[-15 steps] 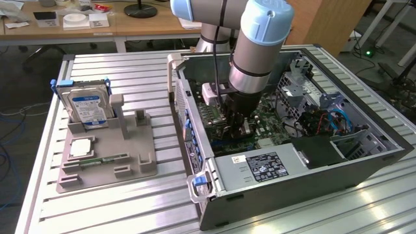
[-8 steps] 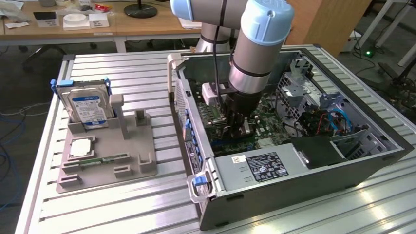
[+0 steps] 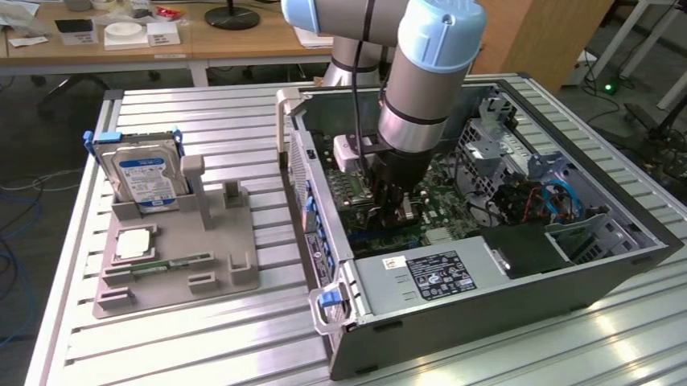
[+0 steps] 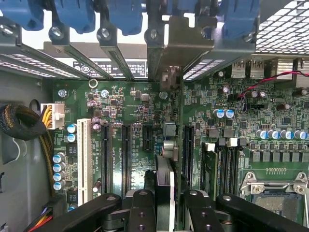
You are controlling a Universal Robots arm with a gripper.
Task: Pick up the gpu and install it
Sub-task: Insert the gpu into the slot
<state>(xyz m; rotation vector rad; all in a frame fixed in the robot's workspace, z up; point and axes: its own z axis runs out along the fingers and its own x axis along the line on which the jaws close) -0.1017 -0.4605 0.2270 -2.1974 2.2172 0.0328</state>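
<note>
Install step in hand, pick-up looks done; gripper (image 4: pixel 164 203) is clenched on the gpu (image 4: pixel 164 181), a thin dark card held edge-on between the two black fingers (image 4: pixel 141 208), seen in the wrist view; card hangs just above the motherboard (image 4: pixel 145 111), roughly in line with the long black slots (image 4: pixel 126 154); whether its edge is already in a slot cannot be told; judged next need: keep the card square to the slot and its bracket lined up with the rear openings of the case, then press straight in; a tilt could jam the edge connector. Landmark is the open computer case (image 3: pixel 601 265); gripper (image 3: pixel 388 211) is inside it, over the middle of the board; inside the case near its front lies a grey power supply with a label (image 3: pixel 440 275); farther in are blue cables (image 3: pixel 553 201) and metal drive cages; blue clips (image 4: pixel 77 14) line the rear slot covers. Beside the case, on the exterior view's left, a grey parts holder (image 3: pixel 215 277) sits on the metal table (image 3: pixel 161 346); in it a hard drive (image 3: pixel 145 178) stands upright, a small square chip (image 3: pixel 133 243) and a green memory stick (image 3: pixel 161 265) lie flat; one upright holder post (image 3: pixel 232 193) stands bare.
</note>
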